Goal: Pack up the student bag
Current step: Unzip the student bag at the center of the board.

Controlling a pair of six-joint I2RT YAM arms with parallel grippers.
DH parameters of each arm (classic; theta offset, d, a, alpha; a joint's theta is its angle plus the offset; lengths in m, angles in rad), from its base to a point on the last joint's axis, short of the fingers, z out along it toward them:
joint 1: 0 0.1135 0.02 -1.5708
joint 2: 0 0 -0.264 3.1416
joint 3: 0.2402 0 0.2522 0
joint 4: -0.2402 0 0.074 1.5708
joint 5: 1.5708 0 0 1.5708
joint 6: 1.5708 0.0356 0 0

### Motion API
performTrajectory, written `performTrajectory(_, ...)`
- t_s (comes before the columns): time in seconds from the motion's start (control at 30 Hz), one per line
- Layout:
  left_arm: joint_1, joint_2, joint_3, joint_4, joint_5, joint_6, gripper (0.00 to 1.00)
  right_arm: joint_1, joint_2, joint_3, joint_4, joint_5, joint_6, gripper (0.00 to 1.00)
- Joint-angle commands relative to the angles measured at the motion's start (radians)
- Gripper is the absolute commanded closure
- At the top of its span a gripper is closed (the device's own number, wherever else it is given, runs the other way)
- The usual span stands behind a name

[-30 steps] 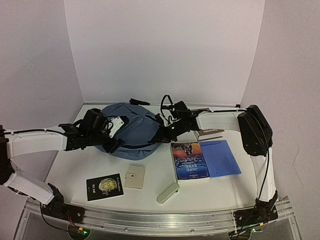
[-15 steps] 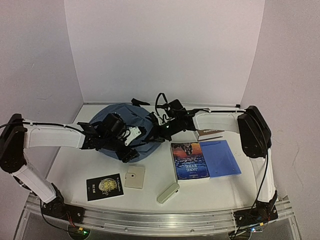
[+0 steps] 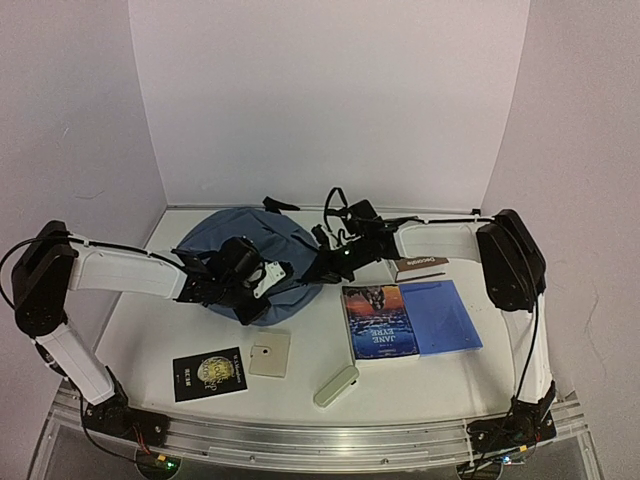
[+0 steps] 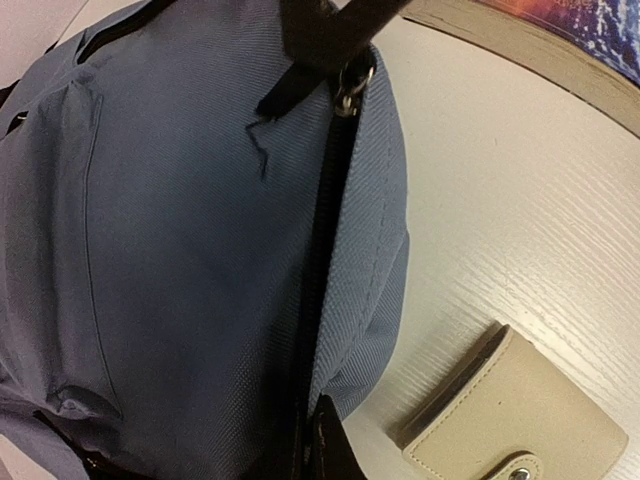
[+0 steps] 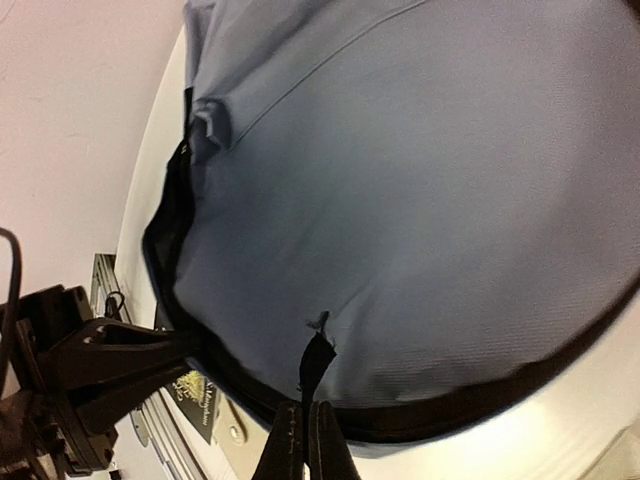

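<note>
Though nearby, student bag (image 3: 215,235) opening indistinct.

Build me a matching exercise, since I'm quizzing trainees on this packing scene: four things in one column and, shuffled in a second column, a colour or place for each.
Things
1. student bag
2. Jane Eyre book
3. black booklet
4. beige wallet

Colour or place
A. gold emblem on its cover, near left
B. slate blue, at the far side
C. beside the bright blue notebook, on its left
D. just in front of the bag, right of the booklet

Pairs: 1-B, 2-C, 3-A, 4-D
</note>
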Motion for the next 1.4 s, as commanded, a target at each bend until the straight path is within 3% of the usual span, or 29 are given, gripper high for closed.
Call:
performTrajectory(0.0,0.017,-0.06,-0.037,-0.053,-0.121,-0.02,1.0,-0.097,-0.056,-0.029,0.018,0.045,-0.044,1.0)
performTrajectory(0.27,0.098,-0.102,-0.068,-0.073,-0.195,-0.048,1.0,-0.179,-0.051,-0.04,0.019,0.088,-0.089,1.0)
performTrajectory(0.37,0.134,-0.111,-0.057,-0.076,-0.187,-0.037,1.0,-0.176,-0.084,-0.092,0.057,0.032,-0.059,1.0)
performTrajectory(0.6,0.081,-0.175,-0.037,-0.06,0.051,0.015,1.0,-0.071,-0.151,-0.161,0.107,-0.085,-0.005,1.0)
performTrajectory(0.7,0.064,-0.211,-0.052,-0.063,0.059,0.003,0.99,-0.02,-0.162,-0.166,0.116,-0.113,0.014,1.0)
performTrajectory(0.73,0.064,-0.223,-0.055,-0.074,0.063,-0.005,0.93,-0.012,-0.164,-0.164,0.12,-0.108,0.019,1.0)
performTrajectory(0.83,0.057,-0.283,-0.075,-0.079,0.102,-0.032,0.61,-0.009,-0.149,-0.135,0.133,-0.077,0.038,1.0)
performTrajectory(0.97,0.001,-0.315,-0.056,-0.087,0.113,-0.058,0.41,-0.004,-0.107,-0.086,0.148,-0.07,0.077,1.0)
performTrajectory(1.17,-0.056,-0.15,0.045,-0.067,0.07,-0.067,0.32,0.012,-0.075,-0.035,0.165,-0.077,0.116,1.0)
performTrajectory(1.37,-0.071,-0.009,0.136,0.001,-0.038,-0.042,0.33,0.014,-0.104,-0.046,0.169,-0.077,0.12,1.0)
